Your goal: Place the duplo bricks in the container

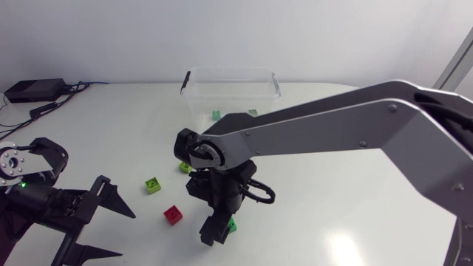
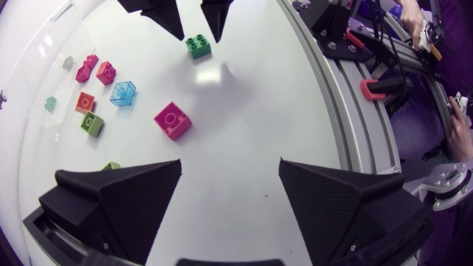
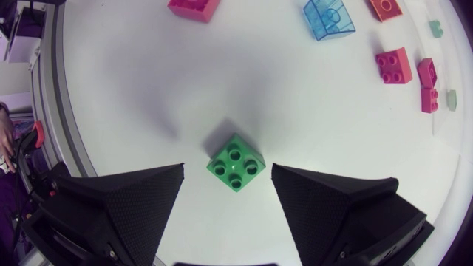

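White table bears clear container holding green bricks.

**A robotics lab bench**

A plain white table has two robot arms working over it, the left arm and the right arm. A black box with cables sits at one corner. The test props are toy bricks and a clear container.

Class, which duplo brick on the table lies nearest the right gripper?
The green four-stud brick, between the right gripper's open fingers; the blue brick and pink bricks lie farther ahead.
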`<state>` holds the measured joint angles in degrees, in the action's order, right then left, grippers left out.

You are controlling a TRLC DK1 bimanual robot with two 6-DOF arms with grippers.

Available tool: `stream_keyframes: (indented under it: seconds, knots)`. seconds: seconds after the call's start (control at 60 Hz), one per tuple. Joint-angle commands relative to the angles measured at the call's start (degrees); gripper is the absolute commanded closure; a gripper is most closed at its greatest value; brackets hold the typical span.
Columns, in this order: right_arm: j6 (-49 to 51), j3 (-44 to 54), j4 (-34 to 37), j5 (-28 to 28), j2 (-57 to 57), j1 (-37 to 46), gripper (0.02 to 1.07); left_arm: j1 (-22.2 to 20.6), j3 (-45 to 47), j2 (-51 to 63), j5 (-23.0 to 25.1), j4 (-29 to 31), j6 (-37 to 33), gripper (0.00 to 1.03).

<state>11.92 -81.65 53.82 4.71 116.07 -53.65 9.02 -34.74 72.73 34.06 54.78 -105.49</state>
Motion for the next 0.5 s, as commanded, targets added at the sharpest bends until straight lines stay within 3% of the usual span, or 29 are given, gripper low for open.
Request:
stream_keyframes:
  seconds: [0.0,0.2,0.483]
  knots:
    - [-1.55,0.61,0.76,0.74,2.41,-0.4,0.21,0.92,1.52,-0.22,0.56,0.85,-2.61,0.11]
    - [-2.69,-1.15,2.34,1.88,3.9,-0.4,0.34,1.0,1.52,-0.13,0.65,0.85,-2.7,0.11]
    - [-1.82,-3.17,1.99,1.79,5.66,-0.58,0.67,1.27,1.52,0.48,0.56,0.85,-3.23,0.11]
